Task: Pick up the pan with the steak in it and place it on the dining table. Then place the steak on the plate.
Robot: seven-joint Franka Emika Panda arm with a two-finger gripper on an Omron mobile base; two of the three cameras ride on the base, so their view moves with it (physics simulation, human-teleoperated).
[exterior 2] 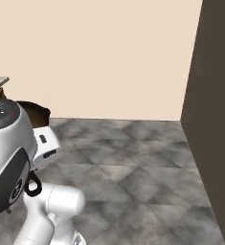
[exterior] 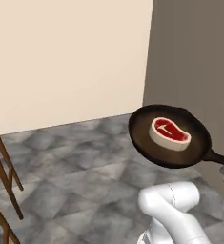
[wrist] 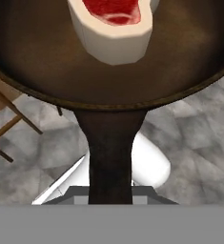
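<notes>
The pincer is clamped on the pan's (exterior: 169,136) handle (wrist: 109,157); the pan extends straight ahead of it, carried above the floor (exterior: 80,176), with the steak (exterior: 169,133) lying beyond the handle.

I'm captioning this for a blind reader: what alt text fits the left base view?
A dark pan carrying a raw red steak is held in the air above a grey tiled floor, handle pointing right, before a cream wall.

Pan (exterior: 170,136) handle end cut off at right edge; fingers hidden.
</notes>
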